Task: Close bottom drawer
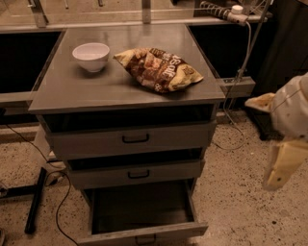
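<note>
A grey sheet-metal cabinet stands on a speckled terrazzo-like floor, its flat, dully gleaming top serving as a bench. The bottom drawer is drawn well out toward the camera at the foot of the cabinet, showing a dark, boxy interior behind a thin grey front panel with a small dark bar handle at the picture's lower edge. Above it, the middle drawer and the top drawer are plain rectangular grey fronts, each with a short dark bar handle at its centre and a band of shadow over its upper edge. On the bench rests a small round white bowl with a smooth, glossy look, and near it to the right lies a crinkled snack bag in brown and yellow foil, flat on its side; pale lettering runs across the bag but cannot be read. The robot's claw, a cream-yellow, smooth plastic piece hanging below a rounded white arm casing, hovers at the right edge of the view, well apart from the cabinet and beside its upper drawers; it is spread wide open. A white power strip and its pale cable hang behind the bench at right, while a black stand leg and a thin black cord lie on the floor at left.
</note>
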